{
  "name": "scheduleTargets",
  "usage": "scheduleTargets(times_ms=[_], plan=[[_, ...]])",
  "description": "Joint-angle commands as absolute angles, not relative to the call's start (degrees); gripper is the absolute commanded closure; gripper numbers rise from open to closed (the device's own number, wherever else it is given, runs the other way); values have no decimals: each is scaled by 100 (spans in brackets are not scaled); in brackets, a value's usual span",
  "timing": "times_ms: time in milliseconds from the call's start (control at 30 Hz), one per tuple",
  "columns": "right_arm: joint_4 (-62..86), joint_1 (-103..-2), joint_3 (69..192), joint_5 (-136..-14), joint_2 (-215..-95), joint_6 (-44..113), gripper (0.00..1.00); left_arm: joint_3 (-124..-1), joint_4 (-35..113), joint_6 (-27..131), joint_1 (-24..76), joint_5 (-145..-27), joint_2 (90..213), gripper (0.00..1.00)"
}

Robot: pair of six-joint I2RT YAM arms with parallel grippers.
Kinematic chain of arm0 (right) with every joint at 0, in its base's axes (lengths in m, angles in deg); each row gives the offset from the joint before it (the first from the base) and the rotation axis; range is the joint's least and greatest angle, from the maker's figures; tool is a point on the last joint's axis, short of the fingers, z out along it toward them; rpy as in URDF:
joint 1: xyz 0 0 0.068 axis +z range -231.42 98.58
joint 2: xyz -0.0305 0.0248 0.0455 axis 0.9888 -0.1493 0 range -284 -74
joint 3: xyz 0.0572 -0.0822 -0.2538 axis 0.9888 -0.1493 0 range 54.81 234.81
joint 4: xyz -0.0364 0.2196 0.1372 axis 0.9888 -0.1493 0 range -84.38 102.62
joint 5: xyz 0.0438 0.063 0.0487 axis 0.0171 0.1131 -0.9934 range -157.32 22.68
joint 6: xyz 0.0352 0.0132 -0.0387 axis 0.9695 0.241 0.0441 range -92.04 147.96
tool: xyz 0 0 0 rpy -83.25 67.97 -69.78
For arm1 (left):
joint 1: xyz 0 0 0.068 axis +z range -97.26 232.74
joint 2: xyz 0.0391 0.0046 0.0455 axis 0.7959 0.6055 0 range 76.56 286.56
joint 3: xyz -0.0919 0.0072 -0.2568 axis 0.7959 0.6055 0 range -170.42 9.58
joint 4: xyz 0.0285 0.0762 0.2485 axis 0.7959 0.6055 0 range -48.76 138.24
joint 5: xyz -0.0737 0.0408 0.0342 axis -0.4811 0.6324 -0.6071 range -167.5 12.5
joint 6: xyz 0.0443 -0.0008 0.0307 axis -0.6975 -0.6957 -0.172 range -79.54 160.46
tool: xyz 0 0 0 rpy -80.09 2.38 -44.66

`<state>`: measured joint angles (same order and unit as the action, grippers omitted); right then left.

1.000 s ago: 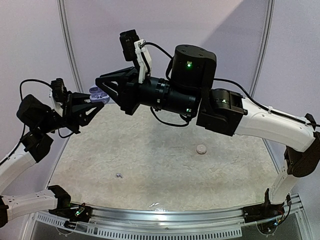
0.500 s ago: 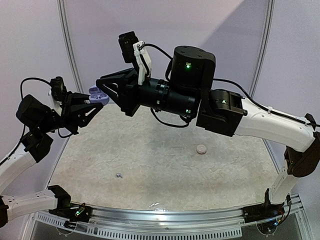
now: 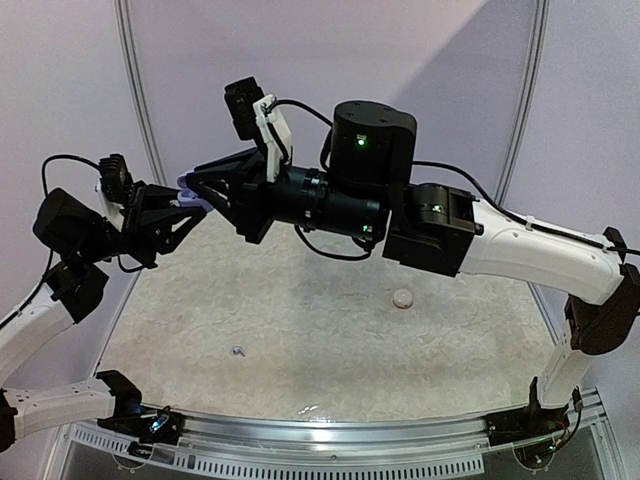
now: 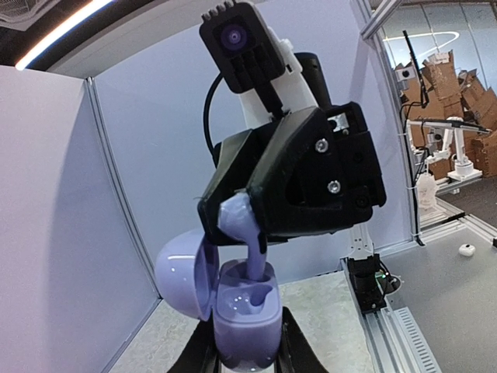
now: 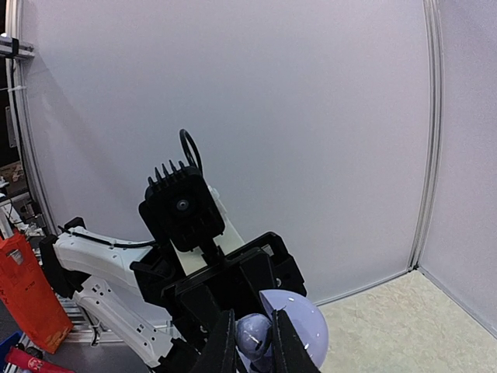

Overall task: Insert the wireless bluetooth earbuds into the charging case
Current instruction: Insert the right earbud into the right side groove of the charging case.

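My left gripper (image 3: 188,200) is shut on the lavender charging case (image 4: 245,311) and holds it upright in the air at the far left. Its lid (image 4: 182,272) is swung open to the left. My right gripper (image 3: 195,182) is shut on a lavender earbud (image 4: 247,233) directly above the case. The earbud's stem reaches down into the far socket, and the near socket is empty. In the right wrist view the earbud (image 5: 253,336) sits between my fingertips, with the lid (image 5: 301,326) behind it. A small round pale disc (image 3: 402,298) lies on the mat at centre right.
A tiny pale bit (image 3: 237,351) lies on the beige mat (image 3: 320,330) near the front left. Pale walls (image 3: 330,50) stand behind the arms. A metal rail (image 3: 330,430) runs along the near edge.
My right gripper has moved left and a little down with the earbud, closing the gap to the case. The left arm and the case have stayed still.
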<state>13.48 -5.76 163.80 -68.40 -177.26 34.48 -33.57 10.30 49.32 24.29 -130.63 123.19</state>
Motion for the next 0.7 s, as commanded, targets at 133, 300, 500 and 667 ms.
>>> scheduleTargets(times_ms=[133, 300, 500, 667], plan=[[1435, -565, 16207, -6918, -17842, 3617, 100, -3349, 564, 5035, 2355, -12806, 12236, 100], [1527, -568, 16071, -6875, -17818, 3745, 94, -3316, 450, 5074, 2356, -12765, 12234, 100], [1734, -677, 15740, -6769, -17670, 4067, 93, -3304, 458, 5100, 2356, -12751, 12211, 100], [1717, -688, 15765, -6759, -17663, 4095, 87, -3304, 485, 5114, 2354, -12769, 12198, 100]])
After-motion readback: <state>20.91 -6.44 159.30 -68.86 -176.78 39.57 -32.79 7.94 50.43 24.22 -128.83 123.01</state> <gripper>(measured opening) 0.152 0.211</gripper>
